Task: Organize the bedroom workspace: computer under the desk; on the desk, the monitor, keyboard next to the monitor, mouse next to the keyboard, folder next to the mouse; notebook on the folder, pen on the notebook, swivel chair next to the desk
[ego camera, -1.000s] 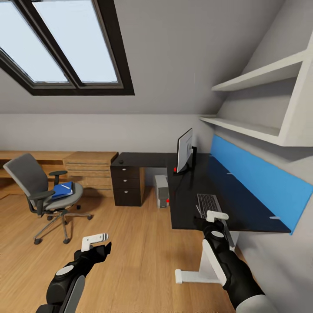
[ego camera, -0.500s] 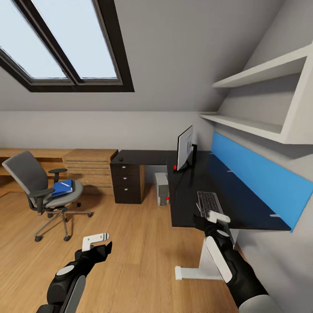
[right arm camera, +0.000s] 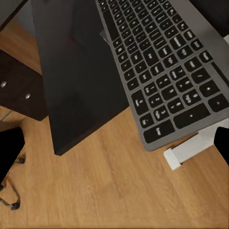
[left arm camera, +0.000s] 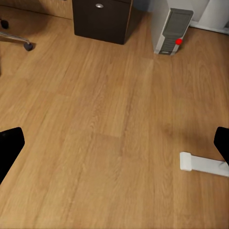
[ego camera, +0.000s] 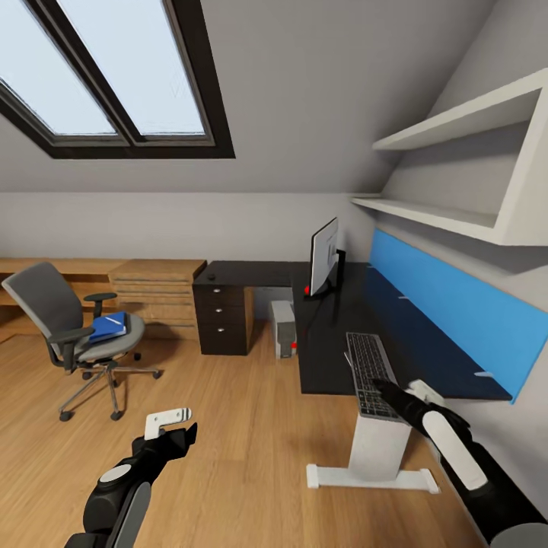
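The robot is facing an attic bedroom with a dark-framed skylight [ego camera: 114,76] overhead and a wood plank floor [ego camera: 228,426]. The black desk [ego camera: 335,320] is running along the right wall under its blue back panel [ego camera: 457,312]. The monitor [ego camera: 324,257] is standing on the far part of the desktop. The keyboard [ego camera: 369,373] is lying at the desk's near edge, its near end sticking out past the edge over the white desk leg [ego camera: 377,457]. The right gripper [ego camera: 396,396] is hanging just at the keyboard's near right corner; in the right wrist view the keyboard [right arm camera: 162,67] is showing between dark finger edges set wide apart, so the jaws are standing open and are holding nothing.

The computer [ego camera: 284,329] is standing on the floor under the desk, just right of the black three-drawer unit [ego camera: 222,318]; the left wrist view is also showing the computer [left arm camera: 172,31] and the drawer unit [left arm camera: 102,19].

At the far left, the swivel chair [ego camera: 72,335] is standing well apart from the desk, in front of a light wood cabinet [ego camera: 156,293]. The blue folder [ego camera: 109,327] is lying on its seat, with a thin white pen [ego camera: 114,320] on top.

The left gripper [ego camera: 169,430] is hovering over bare floor at the near left, its fingers spread wide and empty.

White shelves [ego camera: 457,175] are hanging on the right wall.
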Robot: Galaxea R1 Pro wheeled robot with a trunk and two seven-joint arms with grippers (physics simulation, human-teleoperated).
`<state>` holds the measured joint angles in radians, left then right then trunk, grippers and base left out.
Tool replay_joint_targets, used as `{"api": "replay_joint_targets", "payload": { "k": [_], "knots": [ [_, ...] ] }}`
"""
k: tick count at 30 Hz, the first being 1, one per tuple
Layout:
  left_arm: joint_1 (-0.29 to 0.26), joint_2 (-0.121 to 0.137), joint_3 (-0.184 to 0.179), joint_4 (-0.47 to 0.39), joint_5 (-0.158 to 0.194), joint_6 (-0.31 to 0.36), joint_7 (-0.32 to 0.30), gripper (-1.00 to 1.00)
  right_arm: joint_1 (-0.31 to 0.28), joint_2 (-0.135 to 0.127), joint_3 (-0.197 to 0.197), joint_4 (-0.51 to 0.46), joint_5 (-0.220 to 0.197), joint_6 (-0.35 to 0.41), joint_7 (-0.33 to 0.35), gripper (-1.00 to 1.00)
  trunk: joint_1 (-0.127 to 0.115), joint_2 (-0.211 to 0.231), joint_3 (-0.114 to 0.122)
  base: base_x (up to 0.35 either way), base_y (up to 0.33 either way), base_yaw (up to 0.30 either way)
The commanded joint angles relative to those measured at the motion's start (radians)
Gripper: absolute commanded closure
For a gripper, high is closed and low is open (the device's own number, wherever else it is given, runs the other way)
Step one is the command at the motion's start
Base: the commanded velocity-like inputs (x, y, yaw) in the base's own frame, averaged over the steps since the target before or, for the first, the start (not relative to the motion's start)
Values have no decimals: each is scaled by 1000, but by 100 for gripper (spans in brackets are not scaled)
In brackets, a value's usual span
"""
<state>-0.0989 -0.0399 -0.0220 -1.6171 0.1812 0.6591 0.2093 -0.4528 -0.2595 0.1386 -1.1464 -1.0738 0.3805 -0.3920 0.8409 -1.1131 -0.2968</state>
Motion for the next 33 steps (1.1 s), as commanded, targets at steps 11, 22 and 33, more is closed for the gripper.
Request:
{"api": "replay_joint_targets", "payload": {
  "k": [11,22,33],
  "knots": [
    [-1,0,-1,-1,11,4,10,-100,46,-34,-100,-4,-53,1,73,-100,42,-78,-36,0,0,0],
    [-1,0,-1,-1,10,4,10,-100,76,-34,-168,-8,-55,2,128,-100,85,-155,-70,0,0,0],
    [-1,0,1,-1,11,4,10,-100,78,-29,-257,40,-57,1,148,-100,127,-232,-105,0,0,0]
  ]
}}
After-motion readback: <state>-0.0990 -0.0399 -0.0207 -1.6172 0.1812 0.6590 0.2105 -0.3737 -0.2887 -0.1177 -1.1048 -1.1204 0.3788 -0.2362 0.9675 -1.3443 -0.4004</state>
